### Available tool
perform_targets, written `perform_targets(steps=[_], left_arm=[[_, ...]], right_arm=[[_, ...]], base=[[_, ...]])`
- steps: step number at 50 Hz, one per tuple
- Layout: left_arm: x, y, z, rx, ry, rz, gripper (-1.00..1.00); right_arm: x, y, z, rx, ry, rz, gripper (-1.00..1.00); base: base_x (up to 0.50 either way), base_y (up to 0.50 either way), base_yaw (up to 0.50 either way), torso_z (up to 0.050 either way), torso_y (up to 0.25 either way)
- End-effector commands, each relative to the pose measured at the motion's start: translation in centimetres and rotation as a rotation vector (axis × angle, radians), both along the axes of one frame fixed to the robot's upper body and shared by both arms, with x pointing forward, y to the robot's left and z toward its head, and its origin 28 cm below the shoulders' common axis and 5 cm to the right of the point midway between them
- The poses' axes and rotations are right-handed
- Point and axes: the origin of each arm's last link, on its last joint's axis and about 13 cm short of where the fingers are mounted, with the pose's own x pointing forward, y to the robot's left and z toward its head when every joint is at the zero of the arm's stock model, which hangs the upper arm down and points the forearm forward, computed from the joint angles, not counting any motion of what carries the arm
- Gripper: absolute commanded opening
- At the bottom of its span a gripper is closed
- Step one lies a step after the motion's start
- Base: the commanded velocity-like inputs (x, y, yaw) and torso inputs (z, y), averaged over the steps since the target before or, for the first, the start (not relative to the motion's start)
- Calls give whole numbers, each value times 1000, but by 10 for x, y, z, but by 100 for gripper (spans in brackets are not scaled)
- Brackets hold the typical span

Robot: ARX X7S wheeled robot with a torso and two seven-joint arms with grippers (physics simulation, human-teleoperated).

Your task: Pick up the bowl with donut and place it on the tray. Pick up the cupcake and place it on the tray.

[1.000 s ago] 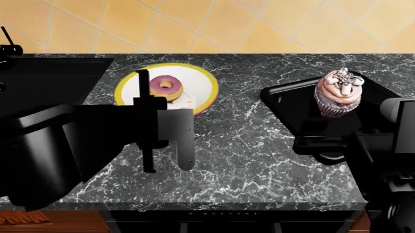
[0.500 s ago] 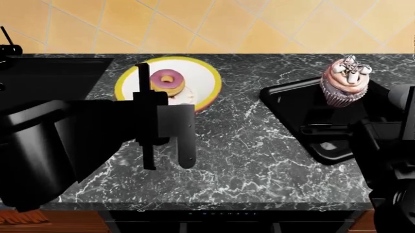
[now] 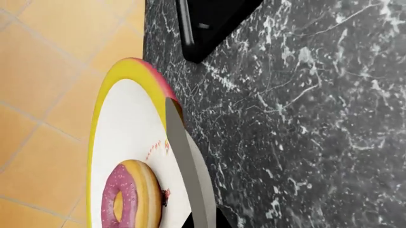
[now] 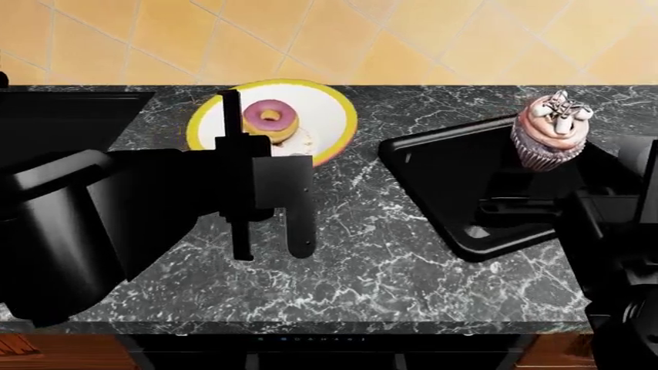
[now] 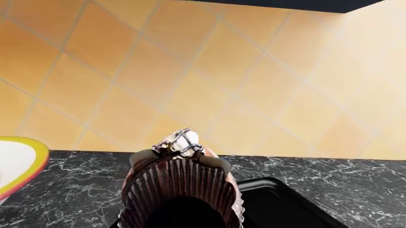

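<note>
Overhead, cupcake (image 4: 552, 129) above tray (image 4: 442, 193), in right gripper (image 5: 180, 213).

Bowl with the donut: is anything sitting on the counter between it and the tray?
Nothing visible: only bare counter lies between the bowl and the tray. The cupcake is over the tray's far side.

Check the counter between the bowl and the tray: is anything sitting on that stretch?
Nothing. In the head view only bare dark marble counter separates the bowl from the tray. The donut sits in the bowl.
</note>
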Motion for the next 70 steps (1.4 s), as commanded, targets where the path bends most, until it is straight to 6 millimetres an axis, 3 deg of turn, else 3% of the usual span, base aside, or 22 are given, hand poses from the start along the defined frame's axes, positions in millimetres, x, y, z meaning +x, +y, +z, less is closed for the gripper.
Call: perform_targets(steps=[1,49,70], left_arm=[[4,-1,8,-11,-72,-1,-100],[5,2,7,-16,-73,8,-100],[5,3,5,-16,-66,8,-100]], right_arm=[[2,-1,1,-7,-15,-8,-100],[5,1,2,-11,-37,41,-100],[5,2,1,-14,-47,48,-100]], base=[[0,-227,0,0,0],[5,-256,0,0,1],[150,-89,0,0,1]])
